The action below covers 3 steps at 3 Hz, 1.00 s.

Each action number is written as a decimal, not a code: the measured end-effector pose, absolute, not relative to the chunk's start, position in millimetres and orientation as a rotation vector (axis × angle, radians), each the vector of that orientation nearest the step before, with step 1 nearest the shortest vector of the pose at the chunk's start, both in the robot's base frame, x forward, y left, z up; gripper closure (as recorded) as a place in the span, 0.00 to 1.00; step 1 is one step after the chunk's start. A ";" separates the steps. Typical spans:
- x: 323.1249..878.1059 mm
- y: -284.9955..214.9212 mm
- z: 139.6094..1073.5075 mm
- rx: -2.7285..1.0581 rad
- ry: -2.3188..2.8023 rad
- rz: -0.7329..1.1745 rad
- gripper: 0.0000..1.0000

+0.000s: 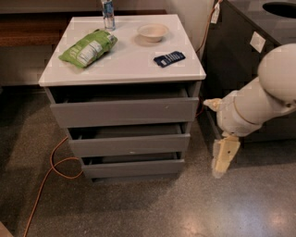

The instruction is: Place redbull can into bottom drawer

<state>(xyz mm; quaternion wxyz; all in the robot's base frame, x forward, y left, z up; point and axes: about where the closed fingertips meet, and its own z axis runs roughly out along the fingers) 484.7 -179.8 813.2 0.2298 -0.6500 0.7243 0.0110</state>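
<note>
The redbull can stands upright at the back edge of the white cabinet top, left of centre. The bottom drawer is the lowest of three grey fronts and stands slightly ajar, as do the two above it. My gripper points left and down at the end of the white arm, to the right of the cabinet, at about the height of the bottom drawer and apart from it. It holds nothing that I can see and is far from the can.
A green bag, a white bowl and a flat dark-blue packet lie on the cabinet top. An orange cable loops on the floor at the left. A dark counter unit stands close on the right.
</note>
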 end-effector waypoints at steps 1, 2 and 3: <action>488.7 -172.3 802.3 -1.800 2.002 0.039 0.00; 501.8 -156.0 758.7 -1.800 1.979 0.077 0.00; 512.1 -146.3 730.2 -1.783 1.954 0.094 0.00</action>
